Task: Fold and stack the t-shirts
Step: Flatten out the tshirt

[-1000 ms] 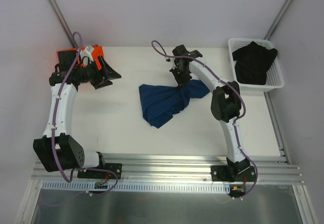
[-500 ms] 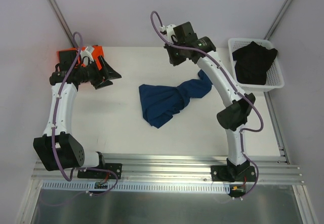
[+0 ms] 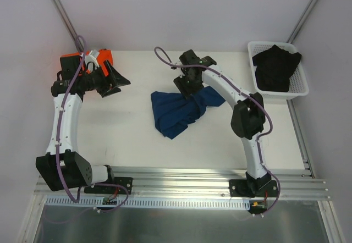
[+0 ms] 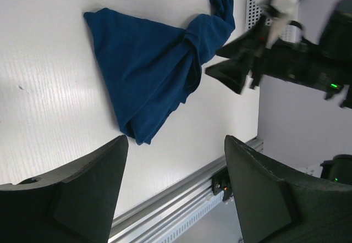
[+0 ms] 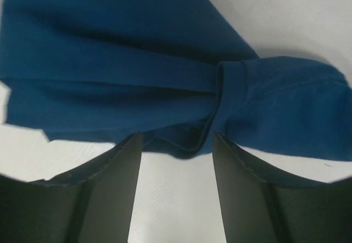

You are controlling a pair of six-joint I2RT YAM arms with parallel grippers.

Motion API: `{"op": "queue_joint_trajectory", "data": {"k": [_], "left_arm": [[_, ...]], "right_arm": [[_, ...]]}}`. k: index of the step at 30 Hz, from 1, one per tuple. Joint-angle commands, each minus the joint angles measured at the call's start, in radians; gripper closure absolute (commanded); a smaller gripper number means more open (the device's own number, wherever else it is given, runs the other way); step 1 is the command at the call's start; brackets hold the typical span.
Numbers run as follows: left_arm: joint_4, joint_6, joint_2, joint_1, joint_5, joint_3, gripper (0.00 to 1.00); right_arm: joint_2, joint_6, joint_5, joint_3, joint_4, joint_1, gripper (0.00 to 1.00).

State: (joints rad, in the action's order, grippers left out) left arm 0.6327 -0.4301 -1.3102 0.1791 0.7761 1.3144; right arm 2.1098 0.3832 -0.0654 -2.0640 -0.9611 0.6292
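Note:
A blue t-shirt lies crumpled in the middle of the table, bunched into a twisted tail on its right. It also shows in the left wrist view. My right gripper hovers low over the shirt's far edge. Its jaws stand open on either side of a folded hem of the blue cloth, and the gripper holds nothing. My left gripper is open and empty at the far left, well away from the shirt. A bright orange patch, apparently the orange t-shirt, shows behind the left wrist and is mostly hidden.
A white basket at the far right corner holds a black garment. An aluminium rail runs along the table's near edge. Grey walls stand close behind and beside the table.
The right gripper was shut on the shirt's bunched part, rose up and back, then came down at the shirt's far edge and opened. The tail lies as before. The left arm barely moved.

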Motion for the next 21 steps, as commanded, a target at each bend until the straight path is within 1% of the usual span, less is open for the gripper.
{"op": "queue_joint_trajectory", "data": {"k": [1,2,4,8,10,12,21], "left_arm": [[-0.016,-0.019,0.064,0.017,0.005,-0.001,0.28],[-0.016,-0.021,0.069,0.019,0.006,-0.004,0.28],[-0.016,-0.024,0.08,0.025,0.006,-0.015,0.28],[-0.016,-0.025,0.078,0.034,0.011,-0.017,0.28],[-0.014,-0.027,0.071,0.039,0.017,-0.014,0.28],[-0.016,-0.024,0.066,0.04,0.017,-0.012,0.28],[-0.016,-0.03,0.045,0.043,0.02,-0.001,0.28]], "right_arm": [[0.059,0.013,0.029,-0.044,-0.033,-0.025,0.44],[0.079,0.017,0.036,-0.082,-0.028,-0.028,0.47],[0.117,0.026,0.052,-0.103,-0.024,-0.032,0.5],[0.153,0.043,0.058,-0.11,-0.014,-0.045,0.52],[0.168,0.045,0.059,-0.119,-0.013,-0.052,0.52],[0.176,0.048,0.102,-0.131,-0.01,-0.059,0.52],[0.208,0.063,0.113,-0.13,-0.007,-0.083,0.53]]}}
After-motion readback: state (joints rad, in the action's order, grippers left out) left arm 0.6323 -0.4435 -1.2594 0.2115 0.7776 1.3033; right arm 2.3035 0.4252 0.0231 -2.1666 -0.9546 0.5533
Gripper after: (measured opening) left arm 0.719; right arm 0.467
